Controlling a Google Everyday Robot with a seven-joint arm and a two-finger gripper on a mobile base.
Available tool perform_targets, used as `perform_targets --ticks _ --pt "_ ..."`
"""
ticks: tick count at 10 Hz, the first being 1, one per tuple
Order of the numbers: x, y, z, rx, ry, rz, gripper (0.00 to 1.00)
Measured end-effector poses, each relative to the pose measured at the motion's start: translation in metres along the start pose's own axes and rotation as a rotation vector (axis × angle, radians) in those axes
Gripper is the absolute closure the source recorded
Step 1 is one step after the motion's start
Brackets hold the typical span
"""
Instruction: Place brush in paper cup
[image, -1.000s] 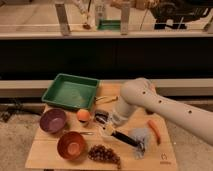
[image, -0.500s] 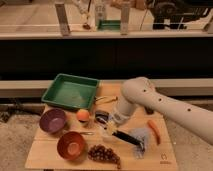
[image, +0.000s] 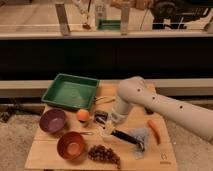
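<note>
Indoors, a pale wooden worktop stands on a grey floor, with a dark low wall and glass panels behind it. Toward 5 o'clock from its centre is the brush, a slim black stick held up above the worktop, its pale end pointing to 9 o'clock. The claw hangs clenched at that pale end, gripping the brush.
</note>
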Motion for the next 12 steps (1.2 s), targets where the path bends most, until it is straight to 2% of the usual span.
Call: perform_targets --ticks 2,5,8,10,11,12 --pt "0.005 0.004 0.001 -0.027 -0.003 0.022 0.95" --pt "0.015 0.009 0.007 -0.073 -0.033 0.044 0.95" --pt "0.022 0.014 0.005 -0.130 -0.019 0.081 0.95" --pt "0.022 0.013 0.006 -0.142 -0.017 0.091 0.95" --pt "0.023 0.013 0.007 -0.146 -0.019 0.095 0.92" --pt "0.025 0.012 0.010 -0.144 -0.022 0.100 0.83"
